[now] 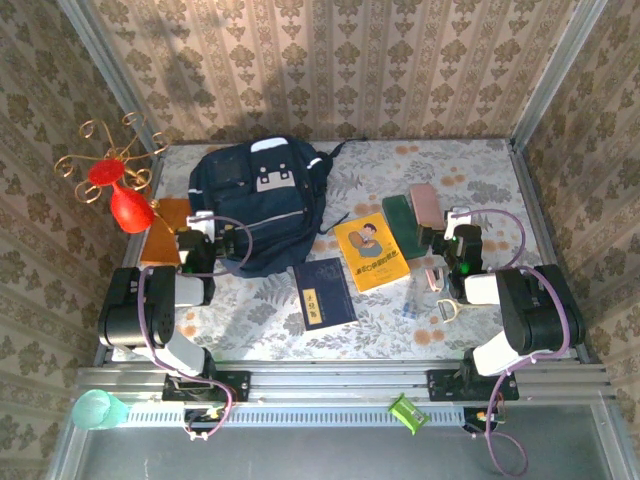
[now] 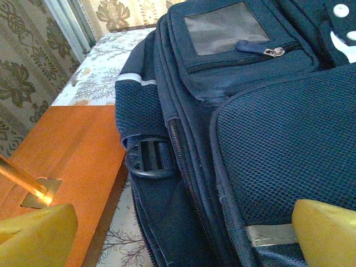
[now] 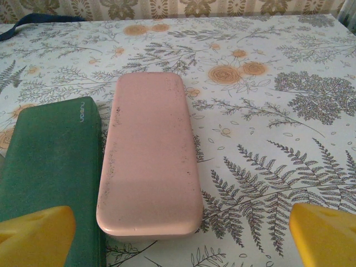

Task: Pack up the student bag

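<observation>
Floral cloth (image 1: pixel 490 175) covers the tabletop; patterned wallpaper on 3 sides.

Obs: student bag (image 1: pixel 262 205) lies flat at rear-left of table, front panel up, zip pockets shut, strap trailing off toward the right. In left wrist view its mesh side, a black buckle (image 2: pixel 149 158) and a zip pull (image 2: pixel 272 52) sit close in front.

L claw (image 1: pixel 205 232) is at bag's near-left edge, jaws spread fully wide, nothing gripped; one pad is over the bag's mesh, the other over an orange board (image 2: pixel 61 150) that lies just beside the bag.

Red vase (image 1: pixel 128 205) w/ gold wire stand is left of that.

Near-right of bag: dark blue book (image 1: pixel 323 292), then yellow book (image 1: pixel 370 252).

Further right: green case (image 3: pixel 50 167) and pink case (image 3: pixel 149 161), side by side, approx. touching.

R claw (image 1: pixel 452 232) is just short of those cases, jaws fully apart, empty.
</observation>
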{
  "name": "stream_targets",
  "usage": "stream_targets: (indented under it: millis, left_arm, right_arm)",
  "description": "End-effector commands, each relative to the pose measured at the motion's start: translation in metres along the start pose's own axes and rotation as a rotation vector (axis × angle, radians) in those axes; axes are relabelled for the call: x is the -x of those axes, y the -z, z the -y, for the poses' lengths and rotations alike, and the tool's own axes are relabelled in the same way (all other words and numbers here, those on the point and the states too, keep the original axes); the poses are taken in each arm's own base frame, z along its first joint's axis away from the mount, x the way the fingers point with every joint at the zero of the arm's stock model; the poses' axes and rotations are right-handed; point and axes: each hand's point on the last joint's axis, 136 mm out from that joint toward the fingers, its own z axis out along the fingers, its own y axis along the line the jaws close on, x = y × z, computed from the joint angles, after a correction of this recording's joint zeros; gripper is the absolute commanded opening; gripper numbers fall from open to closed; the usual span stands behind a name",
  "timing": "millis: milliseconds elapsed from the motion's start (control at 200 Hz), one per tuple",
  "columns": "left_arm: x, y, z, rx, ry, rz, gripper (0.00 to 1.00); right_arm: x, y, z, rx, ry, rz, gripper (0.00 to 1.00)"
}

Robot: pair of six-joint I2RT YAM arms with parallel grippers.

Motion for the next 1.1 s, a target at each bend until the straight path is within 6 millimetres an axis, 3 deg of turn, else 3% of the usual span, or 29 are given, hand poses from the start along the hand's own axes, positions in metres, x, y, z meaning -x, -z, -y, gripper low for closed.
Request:
stream_targets:
  millis: [0, 780, 890, 995, 1055, 1095]
  left_arm:
    - [0.011, -0.002, -0.001, -0.011, 0.02, 0.024, 1.0]
    - [0.012, 0.0, -0.001, -0.008, 0.019, 0.031, 1.0]
    - [0.028, 0.014, 0.002, -0.006, -0.011, 0.074, 1.0]
    - [0.049, 0.032, -0.009, 0.087, -0.016, 0.078, 1.0]
    - [0.065, 0.045, -0.024, 0.157, 0.082, 0.072, 1.0]
    - [0.065, 0.053, -0.03, 0.166, 0.157, 0.017, 1.0]
  right_arm:
    - [0.016, -0.003, -0.001, 0.009, 0.002, 0.036, 1.0]
    - [0.018, -0.001, -0.002, 0.009, 0.006, 0.047, 1.0]
    - [0.036, 0.017, -0.002, -0.01, 0.017, 0.064, 1.0]
    - [0.051, 0.042, 0.018, -0.111, -0.121, 0.056, 1.0]
    - [0.058, 0.056, 0.027, -0.139, -0.216, 0.066, 1.0]
    - [0.063, 0.063, 0.024, -0.118, -0.238, 0.068, 1.0]
